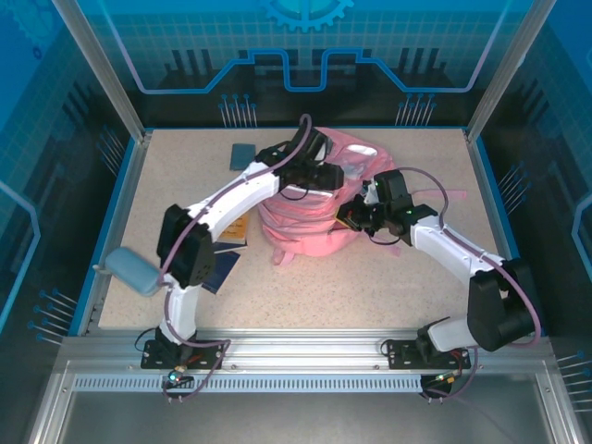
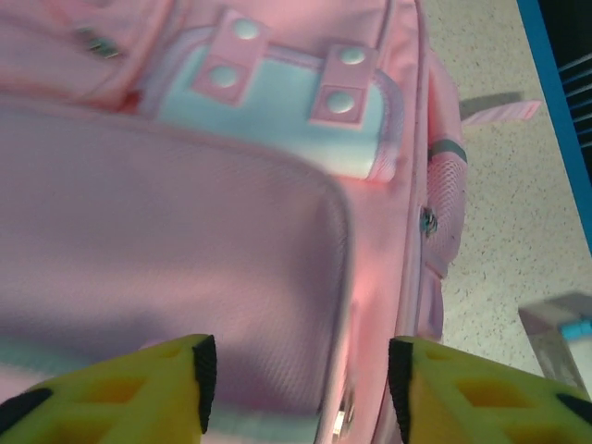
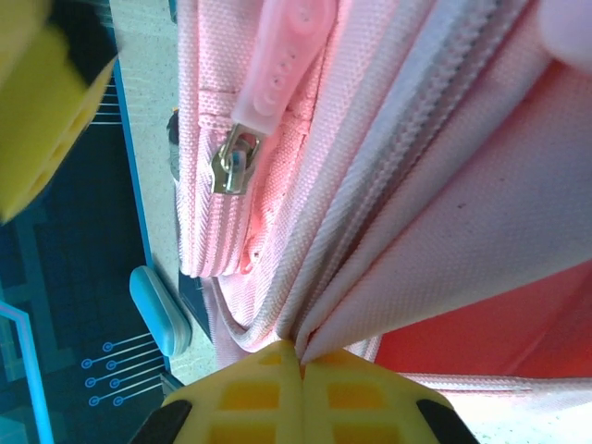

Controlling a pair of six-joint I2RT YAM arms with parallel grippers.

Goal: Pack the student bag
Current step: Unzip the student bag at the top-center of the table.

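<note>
The student bag [image 1: 310,222] lies slumped in the far half of the tabletop [image 1: 370,287], about midway between the left and right edges, its upper end close to the far edge. The left arm reaches across it from the near-left. In the left wrist view the left end effector [image 2: 301,368] is released, its two yellow fingers [image 2: 176,388] standing well apart above the bag's front pocket [image 2: 166,259] with nothing clamped between them. Beyond the pocket is a pale patch [image 2: 277,102] crossed by two pink riveted tabs, and a mesh side pocket [image 2: 446,208] hangs over the speckled tabletop [image 2: 499,185]. The right arm comes in from the near-right to the bag's right flank. In its wrist view the right end effector [image 3: 301,365] is clenched, the two yellow pads [image 3: 250,398] pressed together on a fold of pink fabric [image 3: 444,185] beside a pale zip line, so it is grasping the student bag. Nearby on the same side a metal zip slider [image 3: 227,162] hangs with a pink pull tab [image 3: 277,65]. From above, a small grey-blue block [image 1: 242,154] sits near the far edge, left of the bag. A dark blue book [image 1: 225,266] lies partly under the left arm, and a pale blue oblong case [image 1: 129,270] rests at the left edge.
</note>
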